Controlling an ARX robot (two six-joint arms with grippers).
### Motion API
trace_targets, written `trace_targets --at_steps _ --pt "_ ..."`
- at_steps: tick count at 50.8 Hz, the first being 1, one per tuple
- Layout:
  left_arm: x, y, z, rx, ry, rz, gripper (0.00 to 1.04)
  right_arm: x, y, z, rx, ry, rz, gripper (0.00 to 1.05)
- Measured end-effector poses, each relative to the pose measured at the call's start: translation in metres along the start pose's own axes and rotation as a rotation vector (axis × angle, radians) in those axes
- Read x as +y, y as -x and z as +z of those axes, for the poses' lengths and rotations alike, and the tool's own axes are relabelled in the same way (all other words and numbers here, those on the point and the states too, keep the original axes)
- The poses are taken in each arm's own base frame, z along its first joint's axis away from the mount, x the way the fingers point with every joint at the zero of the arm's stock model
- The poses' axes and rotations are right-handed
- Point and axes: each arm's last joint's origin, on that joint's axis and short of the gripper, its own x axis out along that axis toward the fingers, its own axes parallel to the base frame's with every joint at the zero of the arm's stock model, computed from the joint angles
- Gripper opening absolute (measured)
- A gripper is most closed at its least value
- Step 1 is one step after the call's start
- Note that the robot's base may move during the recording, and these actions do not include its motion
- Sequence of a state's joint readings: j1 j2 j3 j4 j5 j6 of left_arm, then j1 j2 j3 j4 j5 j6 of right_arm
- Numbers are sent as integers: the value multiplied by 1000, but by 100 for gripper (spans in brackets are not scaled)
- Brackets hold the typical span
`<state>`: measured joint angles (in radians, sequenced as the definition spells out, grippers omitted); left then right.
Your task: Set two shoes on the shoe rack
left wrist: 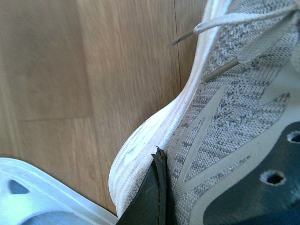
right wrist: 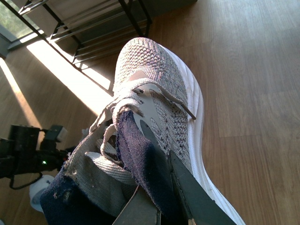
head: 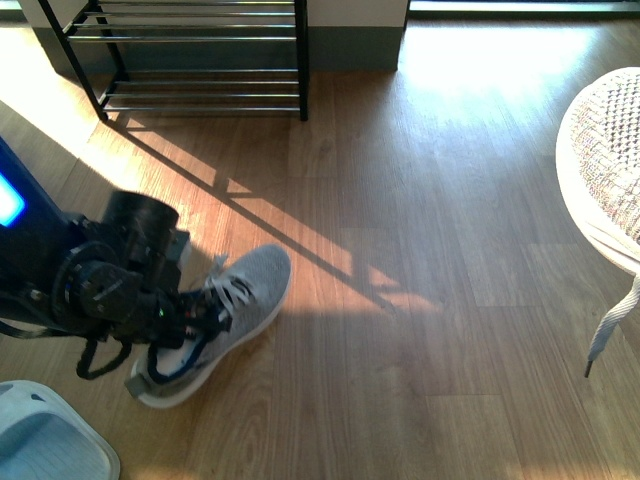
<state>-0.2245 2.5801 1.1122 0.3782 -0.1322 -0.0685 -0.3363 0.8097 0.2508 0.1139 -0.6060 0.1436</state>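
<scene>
Gripping the floor sneaker (head: 240, 300) — rack (head: 301, 60) at 12 o'clock
Can't tell if left gripper (head: 195, 325) has closed; right gripper (right wrist: 164, 206) pinches second sneaker (right wrist: 150, 79).

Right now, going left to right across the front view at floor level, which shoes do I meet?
Pale blue sandal in the near left corner → grey sneaker on the floor → second grey sneaker at the right edge, its lace hanging. The shoe rack and left arm aren't shoes, so they are left out.
</scene>
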Motion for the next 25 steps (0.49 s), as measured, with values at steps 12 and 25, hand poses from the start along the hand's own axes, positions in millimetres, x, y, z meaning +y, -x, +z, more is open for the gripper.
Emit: trace_targets --at_steps 12,25 --pt "12 89 36 -263 131 17 2 0 0 0 0 0 0 1" --pt "29 189 23 -434 297 45 2 0 0 0 0 0 0 1"
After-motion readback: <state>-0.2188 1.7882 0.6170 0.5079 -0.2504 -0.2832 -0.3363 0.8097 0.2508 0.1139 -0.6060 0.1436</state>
